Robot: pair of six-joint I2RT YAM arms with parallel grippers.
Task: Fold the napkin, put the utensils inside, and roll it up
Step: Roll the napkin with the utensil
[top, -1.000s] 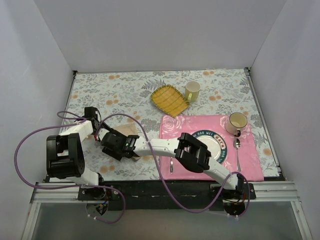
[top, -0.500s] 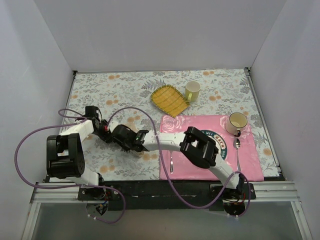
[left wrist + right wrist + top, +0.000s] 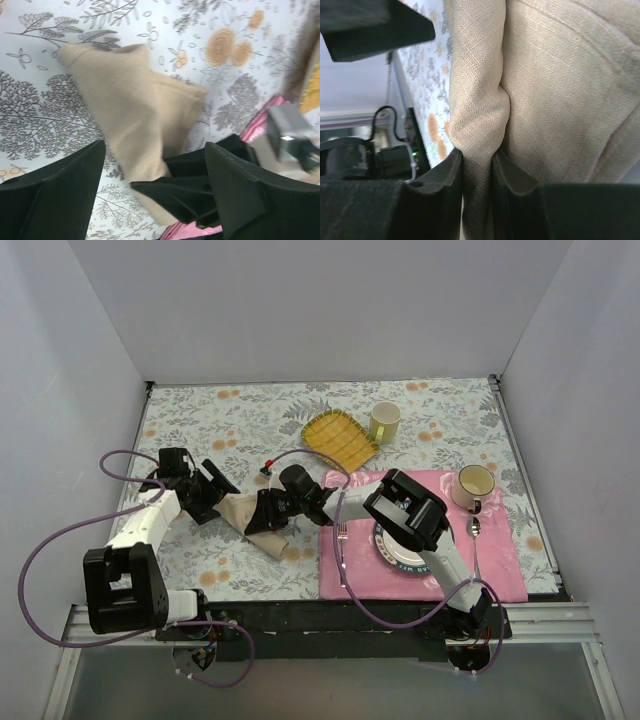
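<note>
Your right wrist view alone shows the right fingers [image 3: 445, 175] clenched on a napkin [image 3: 555, 100] fold; the left fingers [image 3: 55, 195] stand released over it.

Floral-clothed table boxed in by plain pale walls

The table [image 3: 200, 425], covered in a grey-leaf, orange-flower print, has a back wall [image 3: 320, 310] beyond its far edge, a left wall [image 3: 60, 390] and right wall [image 3: 590, 390] at its sides, and a metal rail [image 3: 545, 614] along its near edge; the light is even.
</note>
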